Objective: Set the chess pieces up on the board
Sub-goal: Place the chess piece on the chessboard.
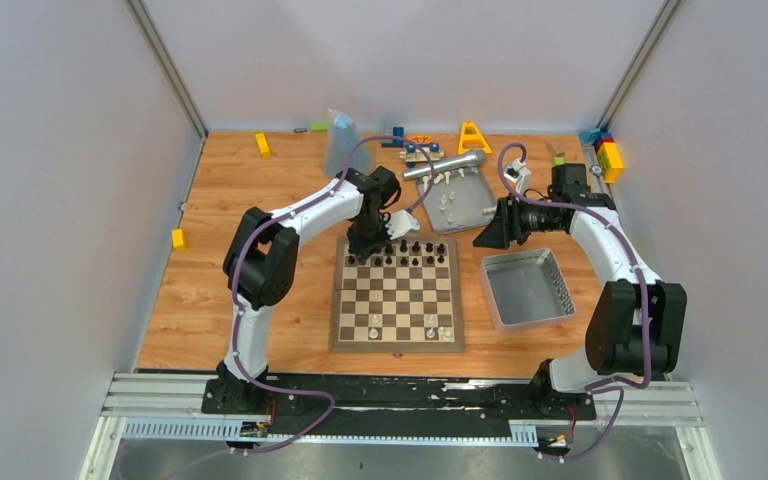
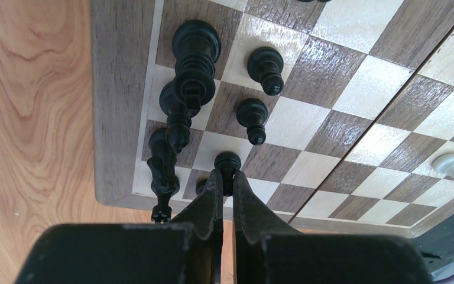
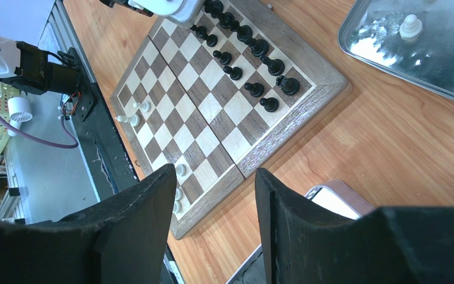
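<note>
The board (image 1: 396, 298) lies mid-table. Black chess pieces (image 1: 407, 253) fill parts of its two far rows; a few white ones (image 1: 430, 328) stand in the near rows. My left gripper (image 1: 368, 246) is over the far left corner. In the left wrist view it (image 2: 227, 179) is shut over a black pawn (image 2: 227, 161) on a second-row square, beside two black pawns (image 2: 253, 118) and the tall back-row pieces (image 2: 194, 65). My right gripper (image 1: 490, 233) hangs open and empty right of the board, also in its wrist view (image 3: 216, 177). Several white pieces (image 1: 450, 195) lie on the far tray.
The far grey tray (image 1: 478, 200) sits behind the board; a white pawn (image 3: 411, 25) shows on it. A deeper grey tray (image 1: 525, 290) stands right of the board. A silver cylinder (image 1: 445, 165), a plastic bag (image 1: 345, 145) and toy blocks (image 1: 473, 137) line the back.
</note>
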You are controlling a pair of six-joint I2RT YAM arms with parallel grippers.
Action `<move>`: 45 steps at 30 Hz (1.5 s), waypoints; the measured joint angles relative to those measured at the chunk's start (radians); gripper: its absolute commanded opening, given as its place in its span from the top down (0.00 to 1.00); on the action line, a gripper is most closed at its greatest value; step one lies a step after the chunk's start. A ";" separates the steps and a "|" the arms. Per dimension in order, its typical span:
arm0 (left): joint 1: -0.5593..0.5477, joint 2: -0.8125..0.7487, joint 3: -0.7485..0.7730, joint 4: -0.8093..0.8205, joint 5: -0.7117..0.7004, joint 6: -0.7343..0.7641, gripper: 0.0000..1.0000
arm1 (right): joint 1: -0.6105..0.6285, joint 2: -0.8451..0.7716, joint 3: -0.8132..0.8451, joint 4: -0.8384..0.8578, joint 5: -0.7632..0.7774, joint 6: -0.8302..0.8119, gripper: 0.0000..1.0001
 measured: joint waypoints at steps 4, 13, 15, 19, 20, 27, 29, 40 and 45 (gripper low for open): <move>0.000 0.000 0.000 -0.011 0.000 0.000 0.93 | 0.000 0.001 0.000 0.000 0.000 0.000 0.48; 0.000 0.007 0.014 -0.013 -0.001 -0.002 0.90 | 0.000 0.001 0.000 0.000 0.000 0.000 0.48; 0.000 0.010 0.018 -0.013 -0.001 -0.003 0.90 | 0.000 0.001 0.000 0.000 0.000 0.000 0.48; 0.000 0.017 0.031 -0.015 0.000 -0.005 0.88 | 0.000 0.001 0.000 0.000 0.000 0.000 0.48; 0.000 0.017 0.032 -0.016 -0.001 -0.005 0.88 | 0.000 0.001 0.000 0.000 0.000 0.000 0.48; 0.000 0.022 0.032 -0.020 -0.001 -0.006 0.82 | 0.000 0.002 0.000 0.000 0.000 0.000 0.48; 0.000 0.022 0.032 -0.021 0.000 -0.007 0.80 | 0.000 0.004 0.000 0.000 0.000 0.000 0.48; 0.000 0.023 0.032 -0.027 0.000 -0.012 0.68 | 0.000 0.006 0.000 0.000 0.000 0.000 0.48; 0.000 0.023 0.042 -0.029 0.003 -0.015 0.64 | 0.000 0.006 0.000 0.000 0.000 0.000 0.48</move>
